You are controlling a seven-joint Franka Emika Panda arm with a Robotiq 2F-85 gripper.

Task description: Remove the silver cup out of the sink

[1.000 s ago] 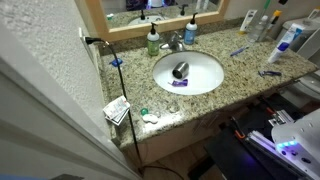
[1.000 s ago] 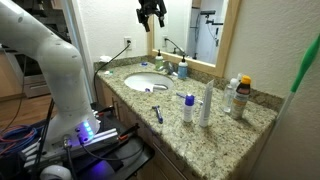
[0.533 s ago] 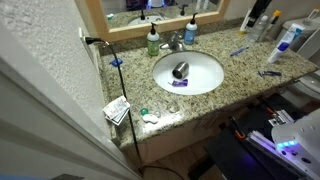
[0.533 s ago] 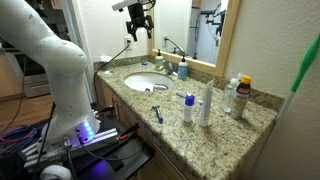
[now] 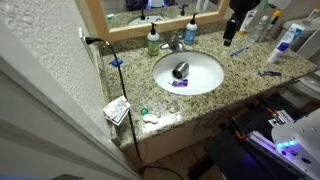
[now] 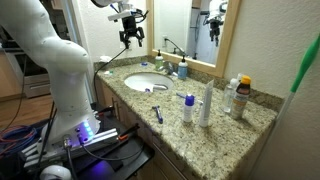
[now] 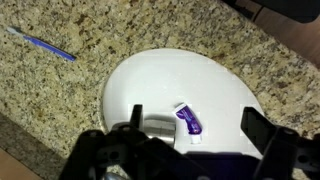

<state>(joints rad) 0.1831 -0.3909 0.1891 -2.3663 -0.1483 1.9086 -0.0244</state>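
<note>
Approach step. Black two-finger gripper [image 5: 228, 36] hangs well above speckled beige granite counter [image 5: 250, 65], fingers spread wide, empty. Small grey-silver metal cup [image 5: 181, 70] sits inside large round white sink [image 5: 207, 78], near centre. Next, prob: centre over cup, descend, straddle it. Finger spread clear in wrist view and in an exterior view. Height readable only in an exterior view, gripper [image 6: 130, 38] high; cup discernible there.

Behind the fingers [image 7: 252, 126], which are black and blocky (matt, hard-edged), the arm [image 6: 45, 50] is thick, smooth, glossy white shell in rounded segments.
</note>
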